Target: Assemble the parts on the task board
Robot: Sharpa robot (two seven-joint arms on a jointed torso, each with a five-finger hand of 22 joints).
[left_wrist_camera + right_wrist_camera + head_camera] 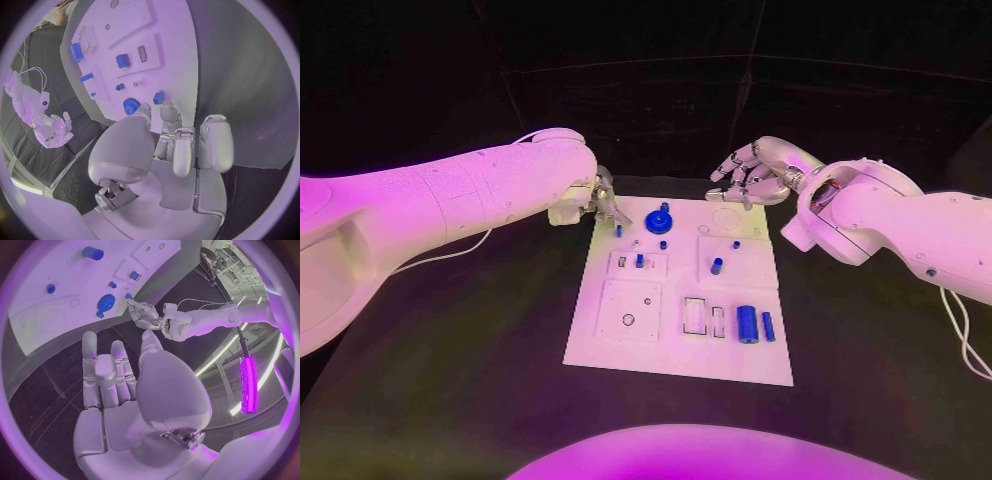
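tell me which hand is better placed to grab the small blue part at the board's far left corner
Left, probably. The left hand hangs over the task board's far left corner, fingertips just short of the small blue part. The right hand sits open beyond the far right edge.

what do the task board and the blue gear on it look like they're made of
Task board: likely rigid plastic or painted sheet, white and matt; its flat face has crisp cut-out recesses and shows no glare.
Blue gear: probably moulded or printed plastic, judging by its uniform saturated blue, toothed rim and dull surface in the left wrist view. Neither looks metallic, but the pictures can't confirm this.
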